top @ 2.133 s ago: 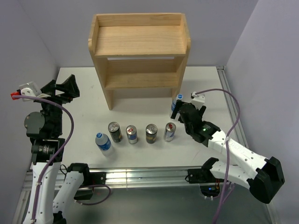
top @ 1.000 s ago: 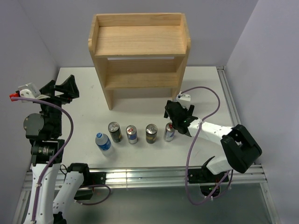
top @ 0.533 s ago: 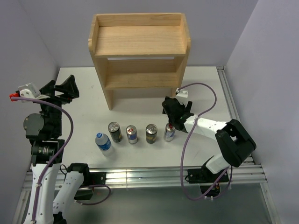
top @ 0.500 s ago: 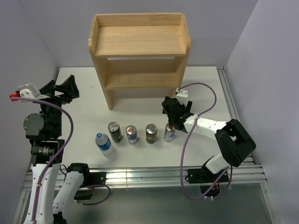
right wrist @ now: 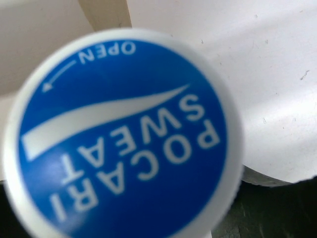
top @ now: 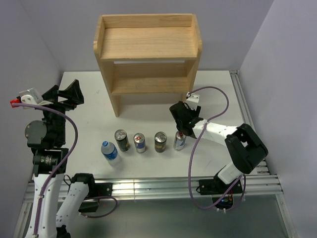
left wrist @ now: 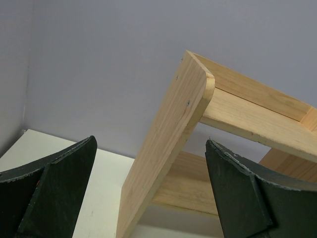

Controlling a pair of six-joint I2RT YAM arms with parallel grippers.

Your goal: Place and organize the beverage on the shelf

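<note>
bottle cap (right wrist: 124, 134) fills right wrist view; left gripper (left wrist: 148, 186) spread

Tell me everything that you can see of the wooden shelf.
The shelf is of light, unpainted wood. It has two solid side panels, a top board with a low raised rim, and a lower board under it. It stands upright at the far side of the white table, with its open front toward the arms. No drink shows on its boards. Only the table is seen to touch it.
</note>
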